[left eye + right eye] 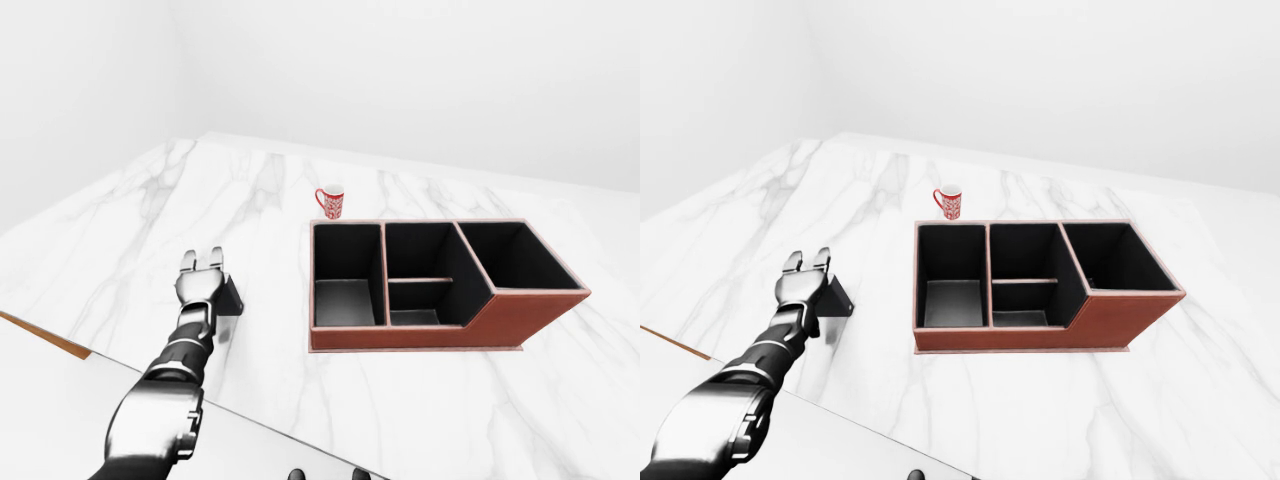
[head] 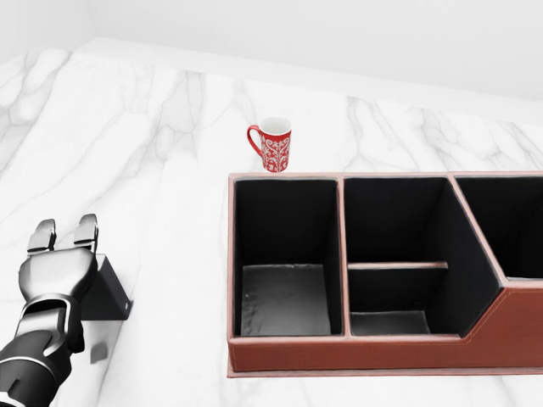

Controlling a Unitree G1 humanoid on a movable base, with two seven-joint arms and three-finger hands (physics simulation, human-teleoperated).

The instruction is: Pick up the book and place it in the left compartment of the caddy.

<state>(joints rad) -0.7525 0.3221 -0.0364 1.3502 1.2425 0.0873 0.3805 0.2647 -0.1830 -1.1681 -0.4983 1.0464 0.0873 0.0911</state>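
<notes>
The book (image 2: 107,292) is a small dark block on the white marble table, at the lower left of the head view. My left hand (image 2: 62,231) lies over its left part and hides most of it. The fingers (image 2: 86,227) are stretched out and open, pointing up the picture, not closed round the book. The caddy (image 2: 339,354) is a red-brown box with black insides, to the right of the book. Its left compartment (image 2: 284,298) stands empty. Only the fingertips of my right hand show, at the bottom edge of the two eye views.
A red patterned mug (image 2: 273,145) stands just above the caddy's left corner. The caddy's middle section is split by a low divider (image 2: 397,265), with a larger bin (image 1: 515,255) on its right. The table's near edge (image 1: 60,346) runs across the lower left.
</notes>
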